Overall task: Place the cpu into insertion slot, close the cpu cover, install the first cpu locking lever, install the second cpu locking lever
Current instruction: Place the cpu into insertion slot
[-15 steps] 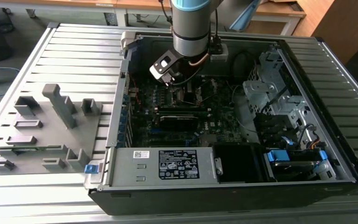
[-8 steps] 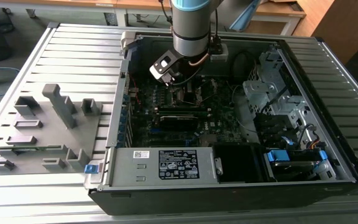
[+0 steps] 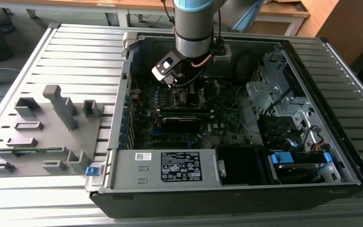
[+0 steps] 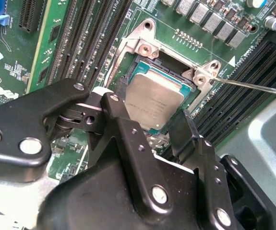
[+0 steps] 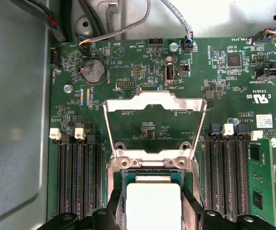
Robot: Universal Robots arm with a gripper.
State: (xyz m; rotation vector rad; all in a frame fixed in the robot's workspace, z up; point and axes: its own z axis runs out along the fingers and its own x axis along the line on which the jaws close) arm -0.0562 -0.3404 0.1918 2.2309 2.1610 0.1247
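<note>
One open computer case (image 3: pixel 232 198) takes up most of the exterior view. One white-labelled power supply (image 3: pixel 168 166) sits at lower centre, and one grey fixture tray (image 3: pixel 43 135) at the exterior view's left. One arm (image 3: pixel 194 28) drops in from the top centre onto one green motherboard (image 5: pixel 142 62). One gripper (image 4: pixel 153 112) has two black fingers (image 4: pixel 128 129), which stand part open at opposite edges of the cpu (image 5: pixel 153 199), so I read it as not clamped. There is one cpu. It is down in the one insertion slot (image 4: pixel 152 64), just above centre in the exterior view, though whether it is fully seated can't be told. One cpu cover (image 5: pixel 154 101) is swung open and stands clear of the socket. Two banks of memory slots (image 5: pixel 78 177) flank the socket, one each side. One thin locking lever (image 4: pixel 253 85) is visible, sticking out beside the socket and not latched. Risks, by my judgement: a chip a bit skewed or tilted could bend socket pins under any downward push. Fingers parting unevenly could drag the chip out of square. The cover could drop onto the fingers if it gets bumped.
</note>
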